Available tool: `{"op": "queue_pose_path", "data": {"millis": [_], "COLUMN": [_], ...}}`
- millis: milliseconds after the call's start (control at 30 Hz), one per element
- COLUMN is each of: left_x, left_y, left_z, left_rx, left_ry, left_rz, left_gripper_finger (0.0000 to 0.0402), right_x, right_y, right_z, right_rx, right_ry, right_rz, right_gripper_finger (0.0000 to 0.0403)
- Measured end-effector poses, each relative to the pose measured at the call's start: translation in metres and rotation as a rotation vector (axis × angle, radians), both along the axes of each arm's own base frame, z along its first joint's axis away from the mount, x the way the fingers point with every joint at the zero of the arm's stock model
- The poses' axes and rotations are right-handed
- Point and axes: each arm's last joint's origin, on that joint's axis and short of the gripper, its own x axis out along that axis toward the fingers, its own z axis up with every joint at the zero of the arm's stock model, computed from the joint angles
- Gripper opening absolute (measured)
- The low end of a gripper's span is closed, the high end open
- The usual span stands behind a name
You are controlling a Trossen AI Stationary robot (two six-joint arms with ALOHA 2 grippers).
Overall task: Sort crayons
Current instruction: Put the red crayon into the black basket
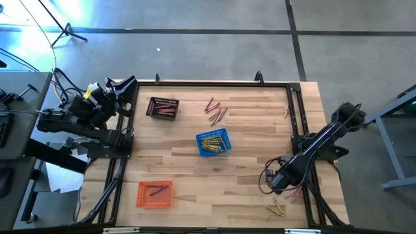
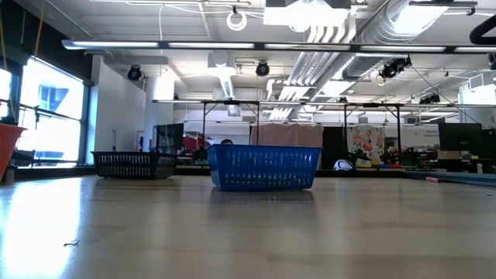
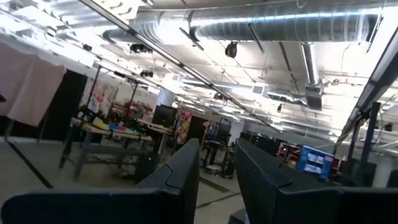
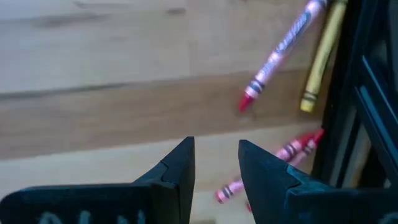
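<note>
The right gripper (image 4: pixel 214 163) hangs low over loose crayons, its two fingers a little apart and holding nothing

Right under it, by the table's (image 1: pixel 214 188) right edge, lie a red crayon (image 4: pixel 278 57), a yellow crayon (image 4: pixel 321 61) and two more red ones (image 4: pixel 298 147), close to the dark frame rail (image 4: pixel 348 112). The left gripper (image 3: pixel 217 171) waits up high at the back left, pointing into the room, fingers a little apart and empty. More crayons (image 1: pixel 216 111) lie loose in the middle back; others sit in the blue basket (image 1: pixel 213 143), the black basket (image 1: pixel 162 108) and the orange basket (image 1: pixel 155 194). I think a crayon is light, stiff and smooth, so it may roll or snap. Best to pinch it across the middle, on the paper wrap
</note>
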Motion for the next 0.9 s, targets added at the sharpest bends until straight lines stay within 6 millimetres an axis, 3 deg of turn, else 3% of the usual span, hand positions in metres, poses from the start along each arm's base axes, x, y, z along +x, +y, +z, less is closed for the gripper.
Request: {"op": "queue_pose_path", "data": {"millis": [433,900], "left_x": [-0.010,-0.013], "left_y": [0.002,0.004], "left_z": [0.002,0.003], "left_rx": [0.002,-0.036], "left_ry": [-0.029,-0.029], "left_rz": [0.009,0.084], "left_gripper_finger": [0.0090,0.0090], "right_x": [-0.044,-0.059], "right_y": [-0.042,-0.057], "right_z": [-0.004,-0.037], "right_rx": [0.092,0.111], "right_ry": [-0.047,-0.076], "right_rz": [-0.013,-0.014], "right_gripper_finger": [0.0110,0.0110]}}
